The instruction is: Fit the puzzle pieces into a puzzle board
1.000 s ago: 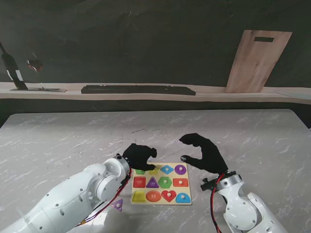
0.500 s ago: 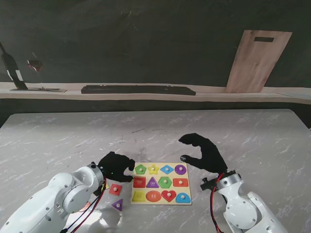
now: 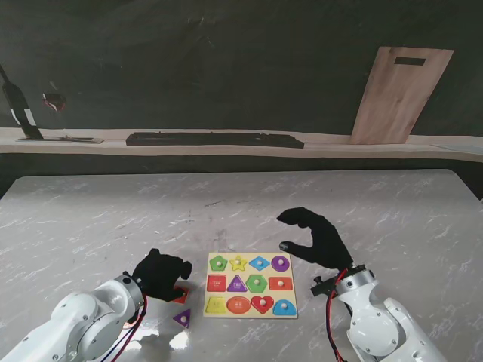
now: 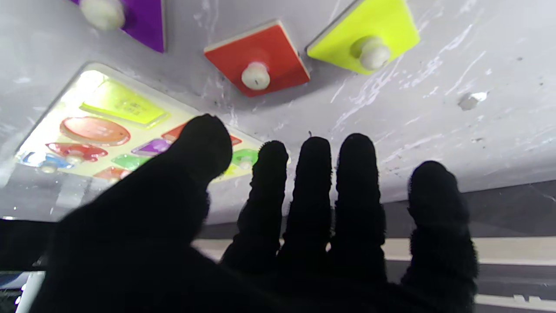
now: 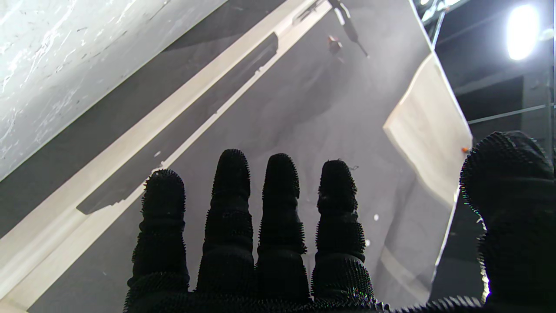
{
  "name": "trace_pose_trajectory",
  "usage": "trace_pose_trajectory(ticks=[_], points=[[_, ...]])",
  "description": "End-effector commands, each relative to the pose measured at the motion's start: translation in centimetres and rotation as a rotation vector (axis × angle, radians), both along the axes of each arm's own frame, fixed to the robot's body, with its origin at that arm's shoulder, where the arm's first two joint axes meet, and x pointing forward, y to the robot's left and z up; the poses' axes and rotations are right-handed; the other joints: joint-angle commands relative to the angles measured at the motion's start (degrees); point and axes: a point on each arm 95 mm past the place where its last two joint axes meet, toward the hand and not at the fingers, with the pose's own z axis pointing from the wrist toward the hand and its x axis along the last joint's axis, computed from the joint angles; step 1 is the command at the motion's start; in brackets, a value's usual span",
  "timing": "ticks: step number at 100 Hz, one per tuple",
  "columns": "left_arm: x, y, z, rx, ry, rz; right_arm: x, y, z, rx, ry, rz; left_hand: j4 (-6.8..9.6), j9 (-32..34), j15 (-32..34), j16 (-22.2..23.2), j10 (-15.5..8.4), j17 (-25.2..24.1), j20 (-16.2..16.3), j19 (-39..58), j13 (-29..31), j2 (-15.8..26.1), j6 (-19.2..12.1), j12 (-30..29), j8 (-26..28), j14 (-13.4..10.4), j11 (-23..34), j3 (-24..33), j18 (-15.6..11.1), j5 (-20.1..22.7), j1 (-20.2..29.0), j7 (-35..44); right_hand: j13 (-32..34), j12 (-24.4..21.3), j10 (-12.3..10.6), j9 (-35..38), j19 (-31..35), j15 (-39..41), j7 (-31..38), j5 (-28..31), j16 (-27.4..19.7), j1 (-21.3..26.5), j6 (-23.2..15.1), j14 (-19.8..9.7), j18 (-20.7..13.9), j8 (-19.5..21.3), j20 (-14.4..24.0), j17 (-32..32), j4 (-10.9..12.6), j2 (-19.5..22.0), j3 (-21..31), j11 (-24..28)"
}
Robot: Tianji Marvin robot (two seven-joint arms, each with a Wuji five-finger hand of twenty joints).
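Puzzle board [image 3: 250, 284] lies flat on the marble worktop [image 3: 98, 215], near me and about midway between the two arms, with coloured shapes seated in most of its recesses. Just left of it the left hand [image 3: 158, 274] hovers over three loose pieces: a red square piece [image 4: 257, 58], a yellow piece [image 4: 364, 34] and a purple triangle piece [image 3: 183, 317], the last one lying nearest to me. In the left wrist view the fingers [image 4: 313, 182] are straight and spread, holding nothing, and the red and yellow pieces lie on the worktop beyond the fingertips, untouched. The right hand [image 3: 317, 240] is raised beside the board's right edge, its fingers extended and its thumb apart from them, empty. A wooden cutting board [image 3: 398, 94] leans against the dark back wall.
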Motion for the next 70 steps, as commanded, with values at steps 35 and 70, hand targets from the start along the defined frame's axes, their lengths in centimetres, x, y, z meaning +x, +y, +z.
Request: trace_pose_trajectory(ticks=[35, 70], points=[[-1.0, 0.6, -1.6, 0.031, 0.037, 0.013, -0.2, 0.2, -0.1, 0.001, -0.001, -0.001, -2.35, 1.67, 1.54, 0.09, -1.50, 0.49, -0.92, 1.38, 1.71, -4.75, -2.28, 0.80, 0.51, -2.36, 2.10, 3.20, -13.03, -0.49, 1.65, 6.29, 1.57, 0.53, -0.29, 1.04, 0.63, 0.87, -0.02, 0.30, 0.55, -1.17, -1.79, 0.37, 0.66, 0.63, 1.09, -0.40, 0.16, 0.92, -0.94, 0.01], [-1.1, 0.6, -2.3, 0.029, 0.030, 0.017, -0.3, 0.2, -0.1, -0.001, 0.001, 0.000, -4.93, 3.64, 2.00, -0.82, -1.79, 1.79, -1.54, 2.08, 3.01, -6.36, -3.32, 3.69, -0.35, -2.66, 2.53, 2.54, -13.01, -0.26, 4.08, 10.02, 1.56, 0.52, -0.33, 1.01, 0.63, 0.88, -0.01, 0.38, 0.55, -1.16, -1.71, 0.34, 0.64, 0.63, 1.09, -0.40, 0.16, 0.89, -0.92, 0.00]])
